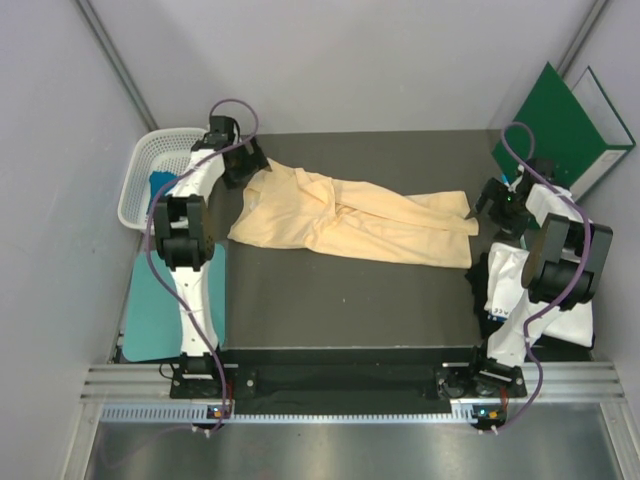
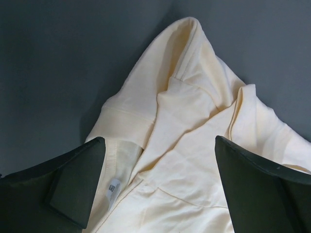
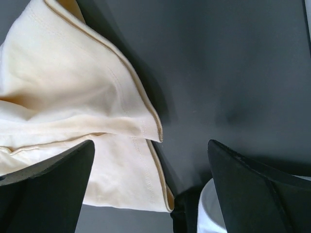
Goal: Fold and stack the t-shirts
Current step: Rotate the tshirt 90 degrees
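— Peach-yellow cotton lies long across the far half of the dark desk [image 1: 350, 310]. This is the large t-shirt [image 1: 350, 222], yes?
— Yes. We see it folded narrow and wrinkled, with one end at each arm. The neck end, with a small label, is at the left tool [image 1: 250, 165].
— Does the left tool hold it?
— No. In its wrist view the two fingers stand wide apart over the cloth, and nothing is pinched between them.
— And the right tool [image 1: 482, 203]?
— Also spread wide. The hem corner lies on the desk below it, not grasped.
— Where are the other shirts?
— We see a white t-shirt [image 1: 565, 320] beside the desk, partly hidden by the right arm, and a teal-blue cloth [image 1: 160, 310] off the left edge. Behind that stands a white basket [image 1: 135, 190]. At the far right a green folder [image 1: 560, 115] leans on the wall.
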Action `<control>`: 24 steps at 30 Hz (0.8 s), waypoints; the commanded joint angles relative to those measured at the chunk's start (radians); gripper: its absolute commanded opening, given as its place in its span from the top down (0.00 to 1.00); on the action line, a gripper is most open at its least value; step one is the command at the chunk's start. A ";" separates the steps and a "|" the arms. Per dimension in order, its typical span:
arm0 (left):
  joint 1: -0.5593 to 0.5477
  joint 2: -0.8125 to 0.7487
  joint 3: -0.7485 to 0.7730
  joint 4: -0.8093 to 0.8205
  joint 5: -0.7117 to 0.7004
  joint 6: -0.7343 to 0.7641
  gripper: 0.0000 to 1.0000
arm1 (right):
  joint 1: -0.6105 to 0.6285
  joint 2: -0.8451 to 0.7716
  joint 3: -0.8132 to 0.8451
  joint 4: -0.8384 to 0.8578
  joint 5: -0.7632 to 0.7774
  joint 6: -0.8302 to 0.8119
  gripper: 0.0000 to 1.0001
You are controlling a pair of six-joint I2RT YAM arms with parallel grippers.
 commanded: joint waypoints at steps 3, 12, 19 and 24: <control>-0.020 0.087 0.063 -0.025 -0.001 0.021 0.08 | 0.007 -0.009 0.039 0.015 0.014 0.002 0.00; -0.018 0.167 0.131 -0.065 0.004 0.049 1.00 | 0.007 0.006 0.035 0.035 0.025 0.014 0.00; 0.017 0.063 0.112 -0.074 -0.068 0.015 1.00 | 0.013 0.038 0.039 0.057 -0.006 0.026 0.00; 0.081 0.026 0.103 -0.092 -0.110 0.013 1.00 | 0.032 0.044 0.025 0.081 -0.038 0.035 0.00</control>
